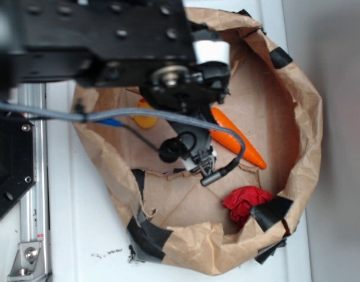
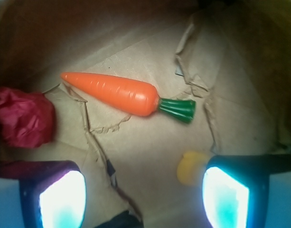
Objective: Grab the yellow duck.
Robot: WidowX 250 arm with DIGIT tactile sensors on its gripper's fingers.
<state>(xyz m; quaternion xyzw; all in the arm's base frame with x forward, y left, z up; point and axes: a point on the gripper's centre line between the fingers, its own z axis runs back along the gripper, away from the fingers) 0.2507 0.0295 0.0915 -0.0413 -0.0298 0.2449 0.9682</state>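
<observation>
The yellow duck (image 2: 192,167) shows only as a small rounded yellow shape on the brown paper floor, half hidden behind my right finger (image 2: 226,194). From outside, the duck (image 1: 145,120) peeks out from under the arm. My gripper (image 2: 143,194) is open, its fingers wide apart with only bare paper between them. The duck sits at the inner edge of the right finger, not between the pads. In the exterior view the gripper (image 1: 188,150) hangs inside the paper bag, largely masked by the arm's body.
An orange carrot (image 2: 117,92) with a green top lies ahead of the fingers. A red cloth lump (image 2: 22,116) sits at the left. Crumpled brown paper walls (image 1: 303,117) patched with black tape ring the area. A grey cable (image 1: 168,117) crosses it.
</observation>
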